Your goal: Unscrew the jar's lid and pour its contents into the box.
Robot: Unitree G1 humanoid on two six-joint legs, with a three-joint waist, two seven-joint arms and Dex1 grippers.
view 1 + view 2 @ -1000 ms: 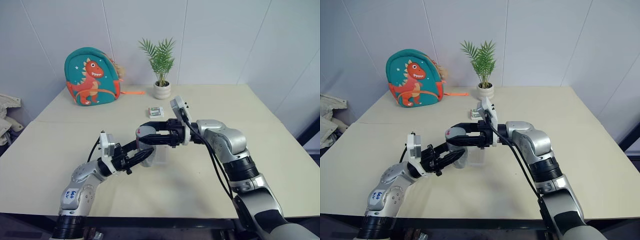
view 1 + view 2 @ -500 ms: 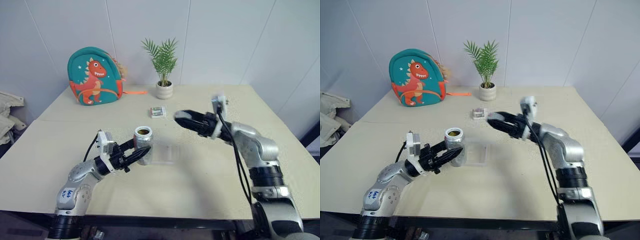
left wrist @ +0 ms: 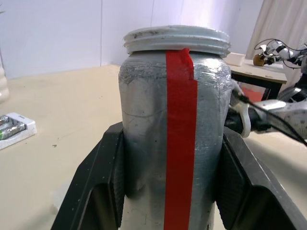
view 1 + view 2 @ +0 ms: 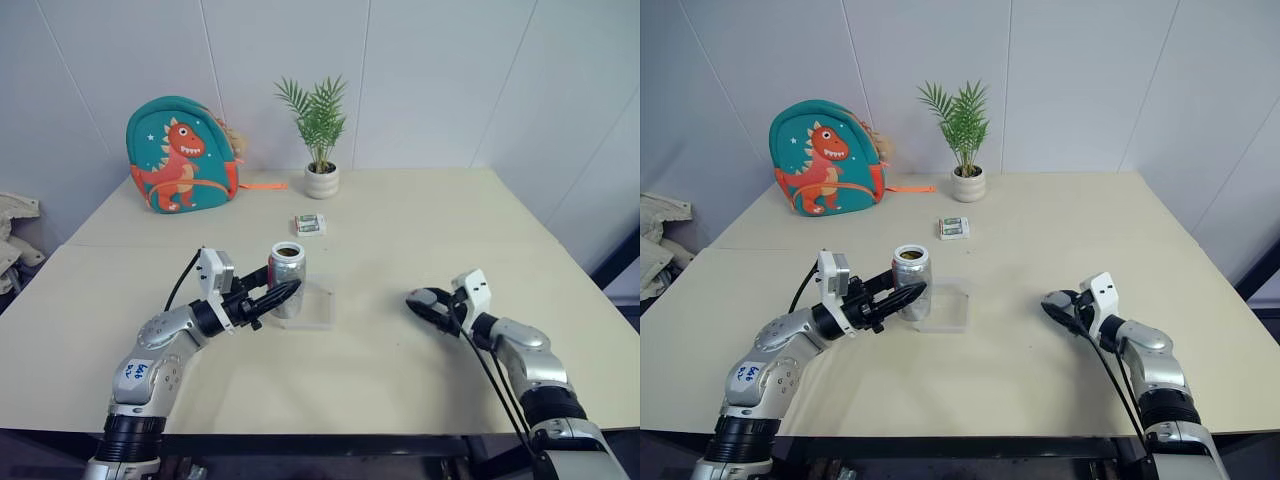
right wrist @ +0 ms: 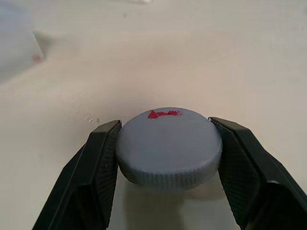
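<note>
Resting on the table [image 4: 420, 215], a dinosaur backpack [image 4: 180, 152] is seen at about eleven o'clock of the centre and a potted plant [image 4: 321, 135] at twelve. Just in front of centre, the box [image 4: 313, 303] lies flat. The open jar [image 4: 287, 279] is clamped upright in the left gripper [image 4: 280, 296], touching the box's nine o'clock edge; its red stripe is made plain by the left wrist view. The lid [image 5: 169, 145], red-marked, is pinched by the right gripper [image 4: 420, 300] at four o'clock, as shown by the right wrist view.
</note>
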